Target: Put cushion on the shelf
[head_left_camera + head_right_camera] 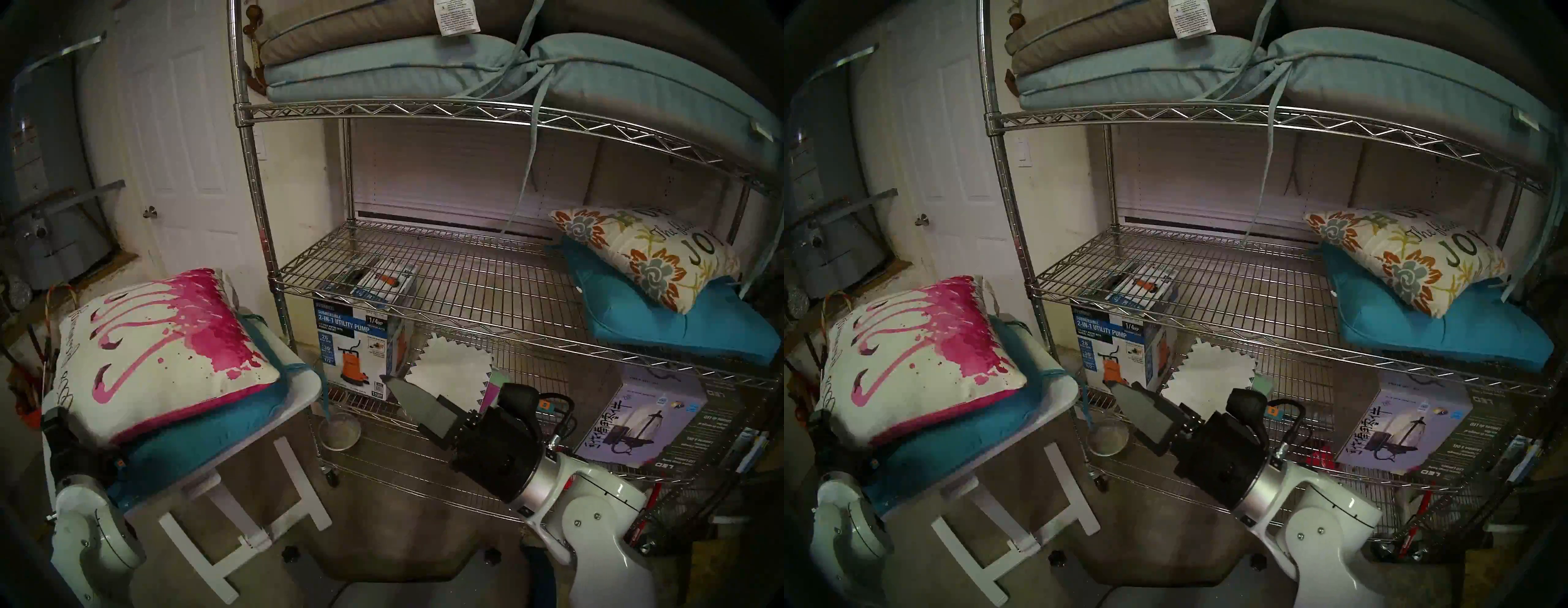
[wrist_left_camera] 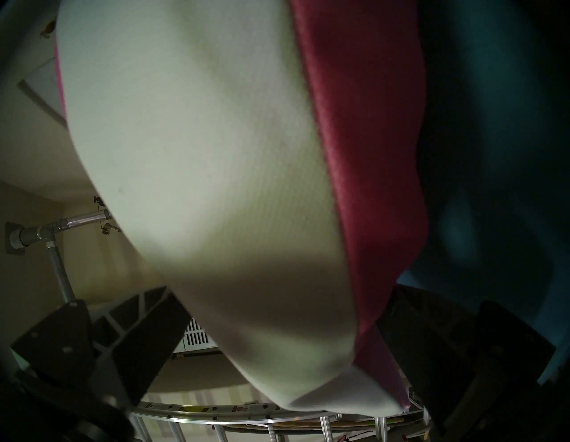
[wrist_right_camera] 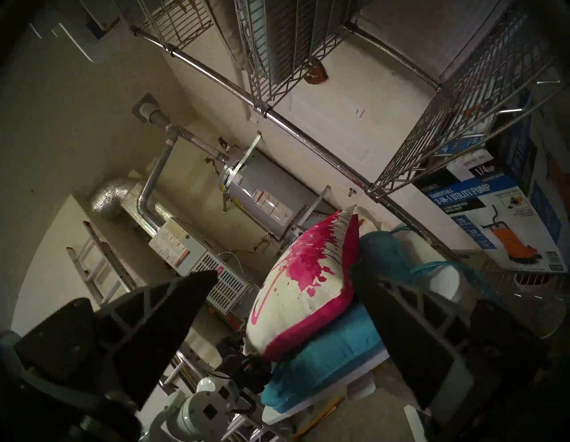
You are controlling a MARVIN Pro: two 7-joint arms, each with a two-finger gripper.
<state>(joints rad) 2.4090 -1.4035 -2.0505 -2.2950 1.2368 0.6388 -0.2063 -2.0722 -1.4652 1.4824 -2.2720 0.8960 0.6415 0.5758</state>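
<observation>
white-and-pink splatter cushion (image 1: pixel 161 348) sits on teal cushion (image 1: pixel 203 429); left gripper (image 2: pixel 277 324) jaws wide around its corner, not clamped; right gripper (image 3: pixel 283 296) wide open, empty, near chrome wire shelf (image 1: pixel 424 271)

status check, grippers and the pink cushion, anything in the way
Left gripper open around pink cushion corner. Right gripper open, empty. Cushion on white table; shelf middle tier bare at left.
</observation>
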